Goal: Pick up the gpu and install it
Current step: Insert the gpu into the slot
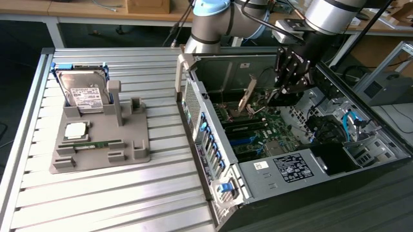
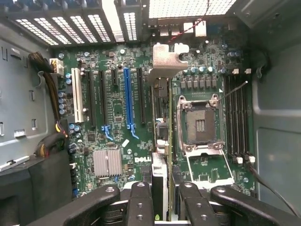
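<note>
At the near end of the open computer case (image 1: pixel 335 193), at six o'clock in the exterior view, we see the power supply (image 1: pixel 290 166) with its printed label. Beyond it, toward twelve o'clock, lies the green motherboard (image 1: pixel 258 130). Above the board hangs the gripper (image 1: pixel 286 94), carried by the silver and blue arm (image 1: pixel 258 19) that enters from twelve o'clock.

In the wrist view we see the black fingers (image 2: pixel 141 202) pressed against both faces of the gpu (image 2: pixel 161 162), which is seen edge-on. The gripper thus pinches the card, with its silver end bracket (image 2: pixel 167 61) at the end away from the fingers. The gpu stands over the motherboard between a black expansion slot (image 2: pixel 142 96) and the CPU socket (image 2: pixel 200 122). We cannot tell whether its edge touches the board. Just beyond the black slot run the blue slot (image 2: pixel 128 101) and the white slot (image 2: pixel 75 101). A finned heatsink (image 2: pixel 107 162) sits near the blue slot's end.

At nine o'clock of the case, on the exterior view's left, a grey fixture (image 1: pixel 132 154) rests on the slatted aluminium table (image 1: pixel 116 193). Nearest on it lies the green memory stick (image 1: pixel 90 143). Behind that lies a processor chip (image 1: pixel 76 129). Farthest stands the hard drive (image 1: pixel 81 94), leaning in its cradle. Wooden desks (image 1: pixel 77 7) close the scene at twelve o'clock.
</note>
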